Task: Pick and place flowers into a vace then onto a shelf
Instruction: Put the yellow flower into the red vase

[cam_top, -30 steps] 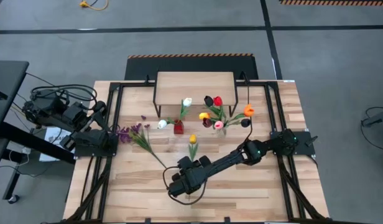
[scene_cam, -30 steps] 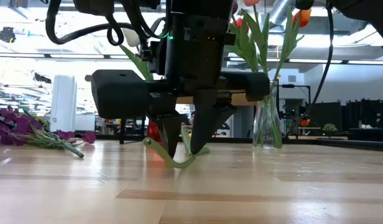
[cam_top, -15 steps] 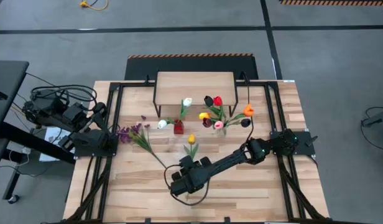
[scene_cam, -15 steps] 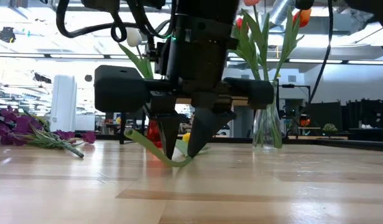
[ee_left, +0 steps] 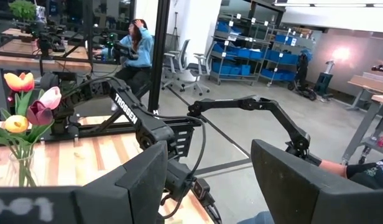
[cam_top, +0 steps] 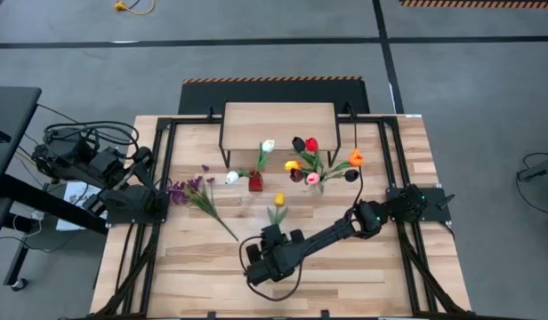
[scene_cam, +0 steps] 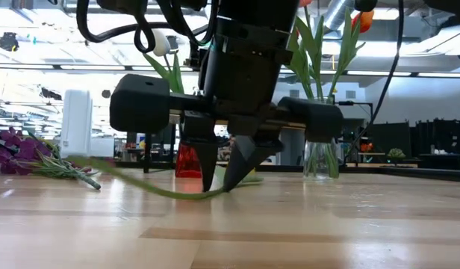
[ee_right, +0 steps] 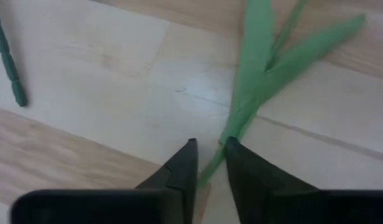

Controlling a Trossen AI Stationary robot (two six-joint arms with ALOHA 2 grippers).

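yellow tulip's stem [ee_right: 238, 118] between right pincer [ee_right: 209, 163] fingertips

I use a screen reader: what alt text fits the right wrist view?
The right gripper has its two dark fingers nearly closed around the thin green stem of a tulip lying on the light-wood table. The stem's long leaves fan away from the fingers, and another stem's end lies apart.

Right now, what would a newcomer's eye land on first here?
The right gripper at the table's front middle, its fingers pinching a yellow tulip's stem against the wood. Next, the vase of tulips in front of the shelf. The left gripper waits at the left edge.
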